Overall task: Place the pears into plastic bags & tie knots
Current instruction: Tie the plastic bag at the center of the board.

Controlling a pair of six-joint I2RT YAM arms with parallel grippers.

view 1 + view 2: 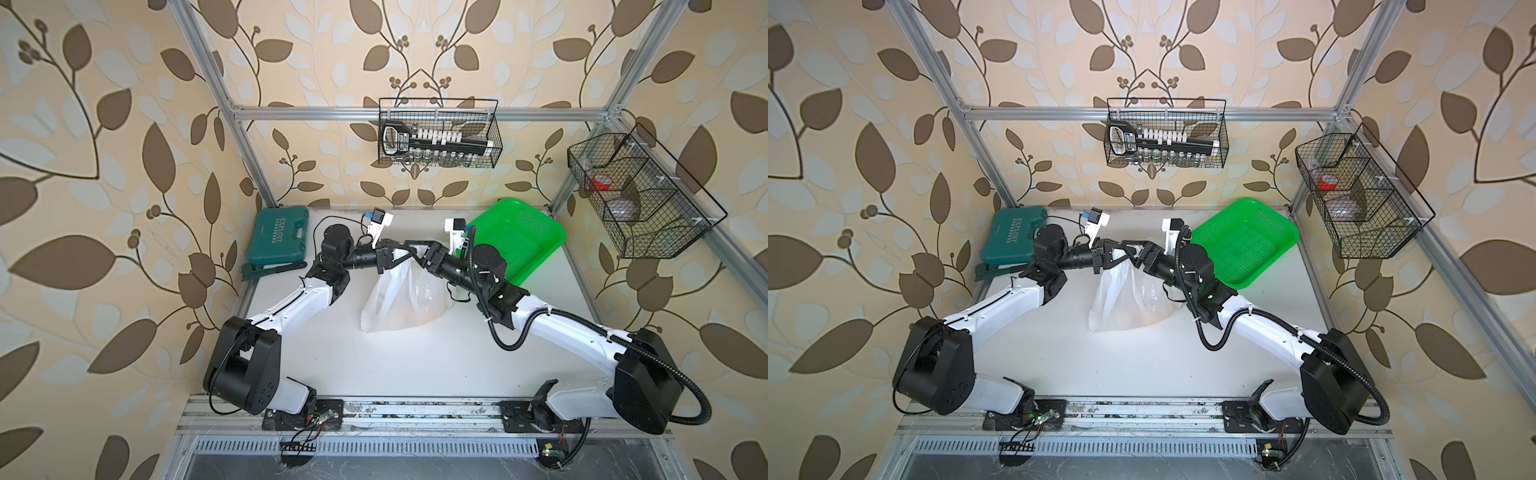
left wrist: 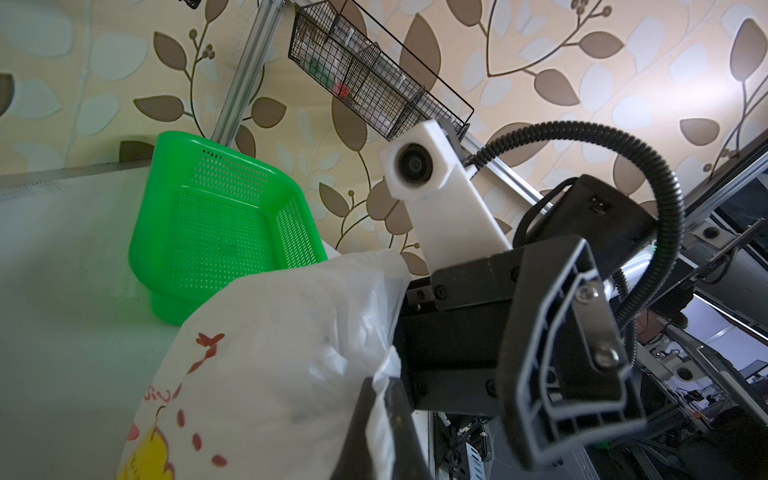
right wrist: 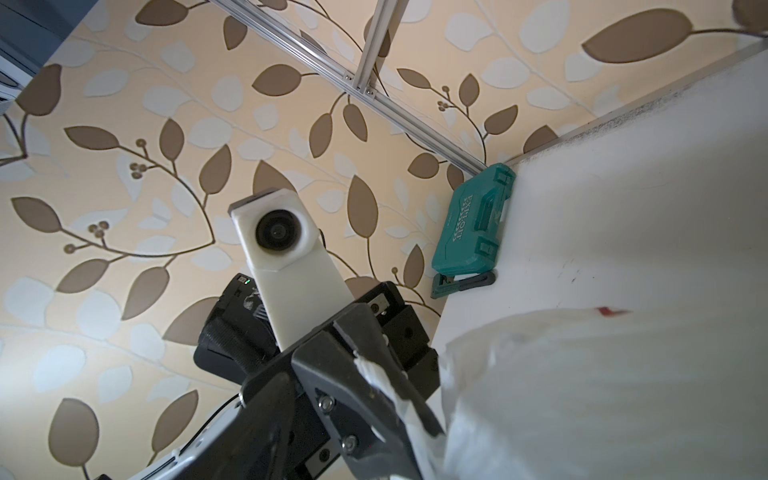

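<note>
Pears [image 1: 432, 316], round and orange-yellow, show faintly through my thin white plastic bag [image 1: 395, 299] in a top view. The bag lies just beside the square green plastic basket [image 1: 555, 243]. My left claw [image 1: 408, 248] and right claw [image 1: 419, 254] meet at the bag's top, near the basket.

From my left wrist, I see no pears in the basket.

From my right wrist, my left claw pinches a twisted white handle strip [image 3: 380, 380] tight. My right claw grips nothing yet.

I think this is the knot step. Next, my right claw should take the strip from my left claw.
</note>
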